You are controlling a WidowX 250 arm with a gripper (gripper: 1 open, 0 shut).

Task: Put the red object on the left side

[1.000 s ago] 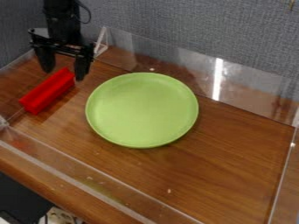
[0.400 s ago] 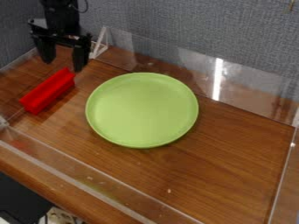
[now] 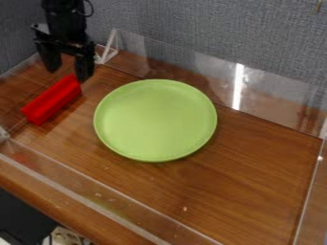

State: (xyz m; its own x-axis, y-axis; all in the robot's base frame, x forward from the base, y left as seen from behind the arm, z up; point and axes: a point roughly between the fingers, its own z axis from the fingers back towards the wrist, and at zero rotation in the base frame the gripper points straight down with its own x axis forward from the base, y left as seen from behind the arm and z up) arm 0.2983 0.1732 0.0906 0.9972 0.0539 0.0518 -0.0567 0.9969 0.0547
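My hand (image 3: 67, 67) hangs spread and empty just above the red block (image 3: 52, 99), left of the green plate (image 3: 155, 119).

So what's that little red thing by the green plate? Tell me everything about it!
The red object is a small, bright red block, long and bar-shaped with flat sides and plain faces. What it is made of cannot be told. It lies flat on the wooden table, angled diagonally, near the left edge. It sits apart from the green plate on its right. The gripper hangs just above its far end, open, not touching it.
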